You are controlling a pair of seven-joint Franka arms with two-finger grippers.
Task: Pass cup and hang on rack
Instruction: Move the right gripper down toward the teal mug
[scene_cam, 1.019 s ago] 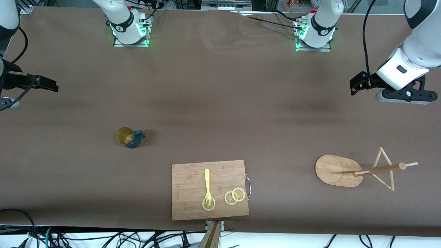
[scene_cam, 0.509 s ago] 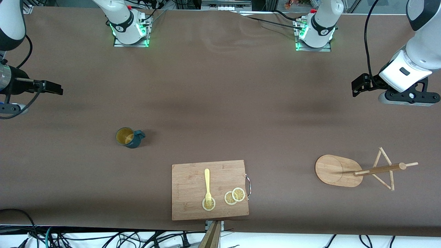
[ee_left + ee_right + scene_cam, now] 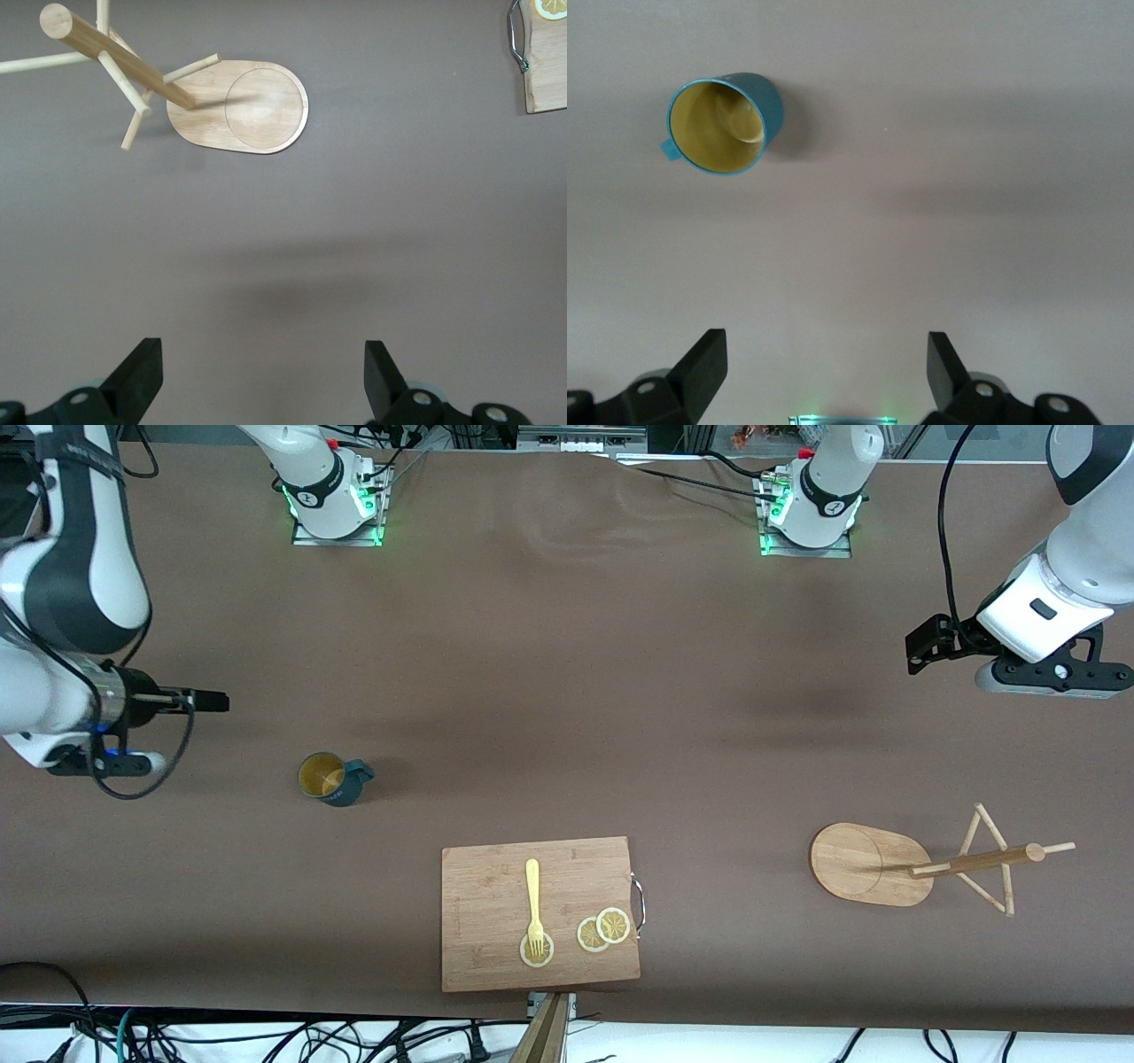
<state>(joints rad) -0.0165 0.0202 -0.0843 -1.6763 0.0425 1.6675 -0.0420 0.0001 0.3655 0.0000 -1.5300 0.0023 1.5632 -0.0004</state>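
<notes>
Now, in the front view, the right gripper (image 3: 217, 701) has come in from the desk's edge at the right arm's end and hangs over bare desk at about 10 o'clock from the cup (image 3: 331, 779). I judge this as the start of the reach for the pick; nothing is grasped yet. The left gripper (image 3: 926, 646) has hardly moved and waits over the desk at about 1 o'clock from the rack (image 3: 921, 864). The cup stands upright on the desk and looks empty, with its handle toward the left arm's end. The board (image 3: 496, 895) carries a fork (image 3: 533, 903) and three lemon slices (image 3: 602, 930).

From the left wrist view, the left gripper (image 3: 263, 372) has its jaws wide apart and holds nothing; the rack (image 3: 248, 111) stands free, no cup on its pegs.

From the right wrist view, the right gripper (image 3: 826, 367) also has its jaws spread and empty; the cup (image 3: 725, 124) shows its yellow inside, teal outside and handle, well apart from the jaws.
</notes>
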